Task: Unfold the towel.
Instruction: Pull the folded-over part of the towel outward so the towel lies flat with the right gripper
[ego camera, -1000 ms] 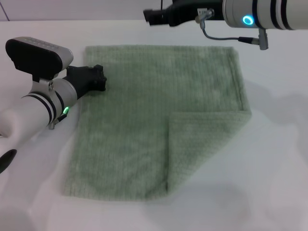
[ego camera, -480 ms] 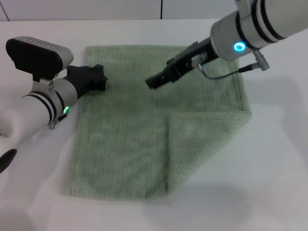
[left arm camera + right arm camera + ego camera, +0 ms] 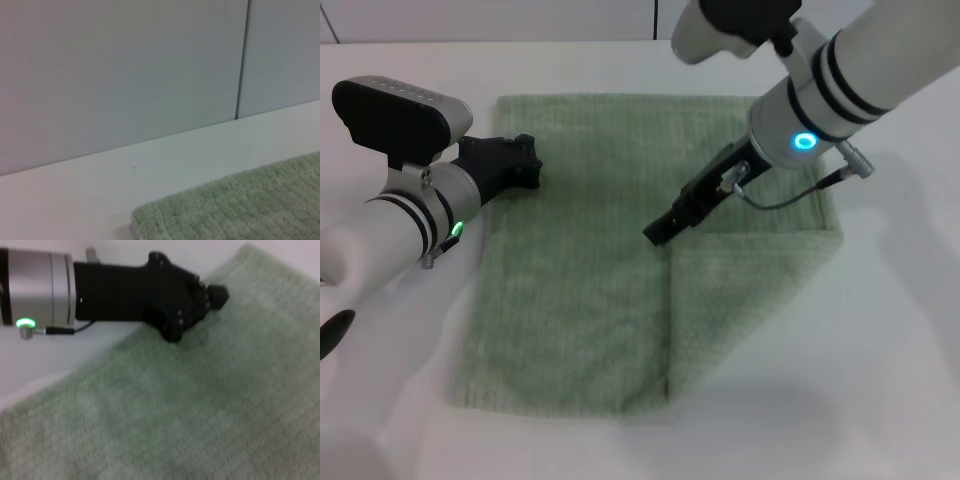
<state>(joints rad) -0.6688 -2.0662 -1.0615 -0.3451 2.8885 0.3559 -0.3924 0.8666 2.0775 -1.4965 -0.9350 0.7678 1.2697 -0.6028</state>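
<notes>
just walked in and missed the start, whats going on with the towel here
A two-armed robot is unfolding a pale green towel on a white table. The towel lies mostly flat, but its near right corner is folded over onto itself as a flap. The right gripper is low over the cloth, at the flap's inner corner. The left gripper rests on the towel's far left edge. Nothing is lifted yet, so the flap is not yet opened out.

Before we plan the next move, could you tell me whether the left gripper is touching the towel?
Touching. In the right wrist view the left gripper presses into the towel at its edge, with no gap; the head view agrees.
</notes>
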